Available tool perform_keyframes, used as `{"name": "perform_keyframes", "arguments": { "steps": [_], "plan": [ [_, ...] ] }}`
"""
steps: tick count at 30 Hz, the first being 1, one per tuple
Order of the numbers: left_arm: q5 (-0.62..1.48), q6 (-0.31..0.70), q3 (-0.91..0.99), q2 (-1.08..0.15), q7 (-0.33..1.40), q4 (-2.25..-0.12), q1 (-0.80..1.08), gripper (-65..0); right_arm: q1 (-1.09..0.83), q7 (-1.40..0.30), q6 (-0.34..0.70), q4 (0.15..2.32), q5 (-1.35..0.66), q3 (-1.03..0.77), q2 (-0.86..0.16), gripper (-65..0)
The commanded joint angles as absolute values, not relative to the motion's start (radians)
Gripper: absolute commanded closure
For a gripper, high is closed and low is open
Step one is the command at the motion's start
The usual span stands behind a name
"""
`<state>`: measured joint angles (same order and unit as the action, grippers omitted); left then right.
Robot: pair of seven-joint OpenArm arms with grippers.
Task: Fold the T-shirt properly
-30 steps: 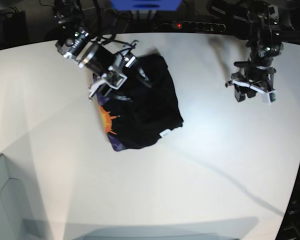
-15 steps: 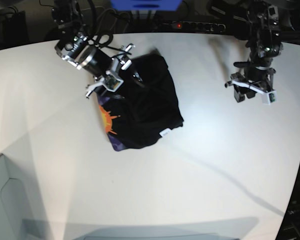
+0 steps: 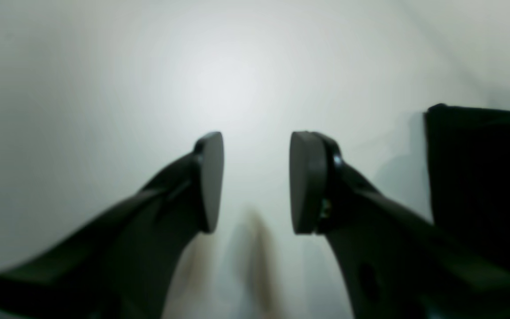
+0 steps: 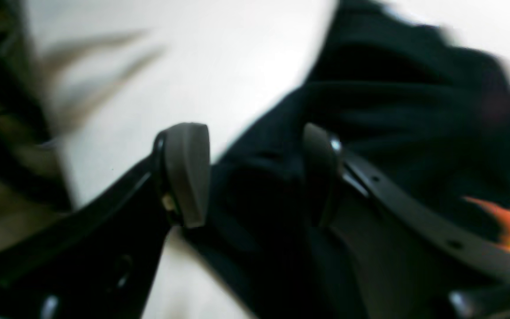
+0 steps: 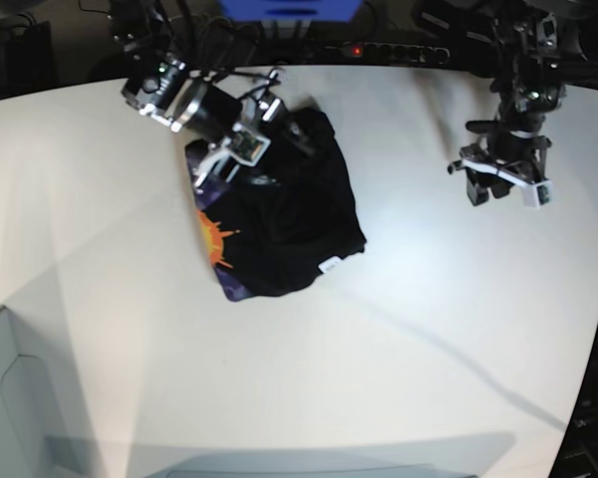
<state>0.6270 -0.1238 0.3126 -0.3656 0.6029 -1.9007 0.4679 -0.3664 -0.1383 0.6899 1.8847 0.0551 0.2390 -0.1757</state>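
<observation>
Since the earlier frames, the right hand has been drawn toward the surface's far edge, above the back of the T-shirt. Its jaws are spread wide with nothing gripped. The folded T-shirt is laid near the middle of the far half of the surface. The left hand is held partly open and empty, near the far-right edge.

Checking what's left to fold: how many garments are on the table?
1: the black T-shirt, already bundled, lies on the white table under the right claw. Nothing else shows.
</observation>
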Motion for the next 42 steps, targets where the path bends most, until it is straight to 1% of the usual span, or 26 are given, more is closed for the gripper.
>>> {"name": "perform_keyframes", "arguments": {
  "steps": [1,5,12,15,26,32,34,38,42],
  "plan": [
    [0.631,-0.116,0.320,-0.378,0.584,-1.922,0.469,-24.3,-0.364,-0.108,0.698,1.914,0.035,0.199,-0.160,-34.4],
    [0.631,-0.116,0.320,-0.378,0.584,-1.923,0.469,-24.3,-0.338,-0.117,0.698,1.896,0.035,0.064,-0.125,-34.4],
    [0.631,-0.116,0.320,-0.375,0.584,-1.923,0.469,-24.3,-0.300,-0.117,0.698,1.761,0.041,0.021,-0.127,-34.5],
    [0.631,-0.116,0.320,-0.375,0.584,-1.923,0.470,-24.3,-0.314,-0.116,0.698,1.758,0.041,0.041,-0.127,-34.5],
    [0.631,-0.116,0.321,-0.377,0.582,-1.923,0.481,-24.3,-0.312,-0.108,0.698,1.756,0.036,0.260,-0.120,-34.5],
    [0.631,-0.116,0.321,-0.378,0.582,-1.925,0.483,-24.3,-0.274,-0.114,0.698,1.788,0.039,0.387,-0.125,-34.5],
    [0.631,-0.116,0.321,-0.378,0.582,-1.937,0.483,-24.3,-0.283,-0.116,0.698,1.811,0.039,0.394,-0.136,-34.5],
    [0.631,-0.116,0.321,-0.378,0.582,-1.951,0.483,-24.3,-0.315,-0.108,0.698,1.877,0.039,0.386,-0.194,-34.4],
    [0.631,-0.116,0.338,-0.378,0.584,-1.965,0.509,-24.3,-0.343,-0.108,0.698,1.928,0.039,0.303,-0.214,-34.4]
  ]
}}
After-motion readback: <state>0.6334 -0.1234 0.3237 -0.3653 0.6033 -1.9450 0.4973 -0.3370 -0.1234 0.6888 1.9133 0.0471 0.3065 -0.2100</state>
